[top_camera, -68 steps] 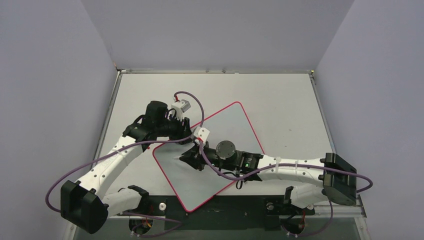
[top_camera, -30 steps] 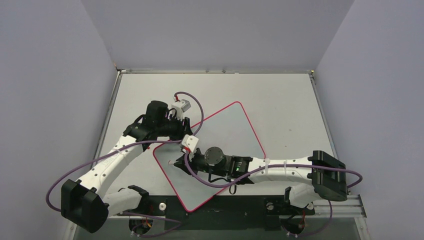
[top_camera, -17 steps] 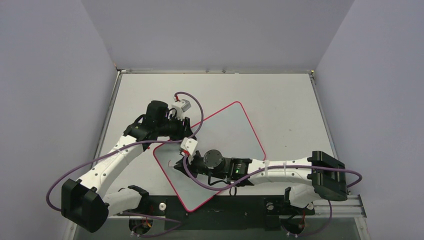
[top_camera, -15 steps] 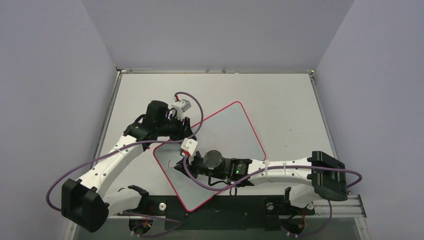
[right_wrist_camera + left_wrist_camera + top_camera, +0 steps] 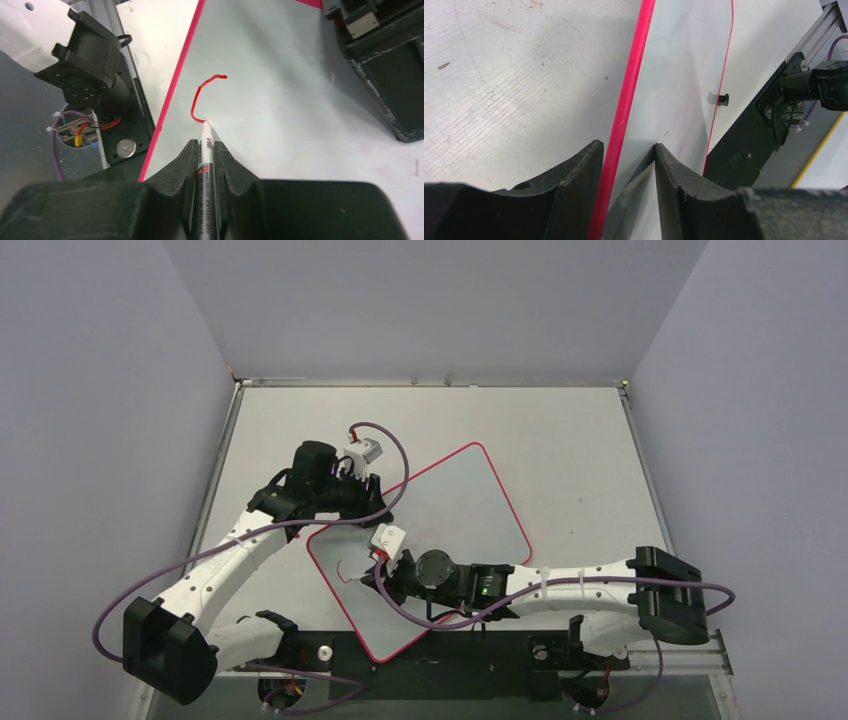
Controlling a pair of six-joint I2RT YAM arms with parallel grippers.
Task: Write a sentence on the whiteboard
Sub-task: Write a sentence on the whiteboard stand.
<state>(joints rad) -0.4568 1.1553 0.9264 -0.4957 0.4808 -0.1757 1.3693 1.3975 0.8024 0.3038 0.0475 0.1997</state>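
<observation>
The sentence (image 5: 199, 97) is just a red hook so far, longer than half a second back, at the whiteboard's (image 5: 460, 495) near-left corner beside the pink frame (image 5: 171, 95). The right gripper (image 5: 205, 144), clamped on the marker (image 5: 205, 131), has slid nearer, tip touching the stroke. The left gripper (image 5: 626, 146) straddles the frame, jaws parted. Bare board stretches far-right.

Plain lavender-grey walls (image 5: 430, 300) close in the pale grey tabletop (image 5: 560, 440) on three sides, with a metal rail (image 5: 430, 383) along its far edge.
</observation>
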